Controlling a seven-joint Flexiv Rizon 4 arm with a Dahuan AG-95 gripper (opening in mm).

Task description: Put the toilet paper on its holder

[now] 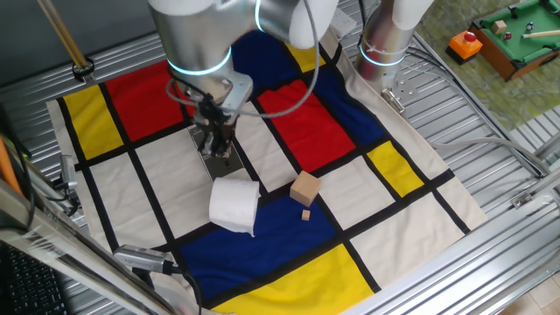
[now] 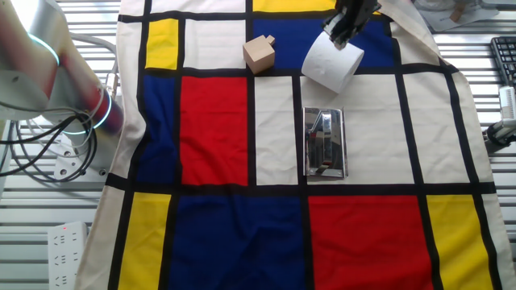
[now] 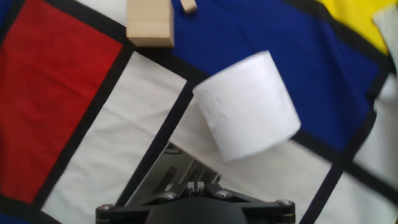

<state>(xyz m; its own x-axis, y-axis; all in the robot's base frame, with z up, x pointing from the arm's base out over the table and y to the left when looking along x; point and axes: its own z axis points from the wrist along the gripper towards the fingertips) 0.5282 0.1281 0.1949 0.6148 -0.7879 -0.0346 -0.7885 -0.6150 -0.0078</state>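
The toilet paper is a white roll lying on its side on the checked cloth, at the edge of a blue patch. It also shows in the other fixed view and, blurred, in the hand view. The holder is a shiny silver plate on a white patch just behind the roll; it is partly under my hand in one fixed view and at the bottom of the hand view. My gripper hangs above the holder, jaws together and empty; it also shows in the other fixed view and the hand view.
A tan wooden cube with a small wooden piece beside it lies right of the roll. A second arm's base stands at the cloth's far edge. A toy pool table is off the table, far right.
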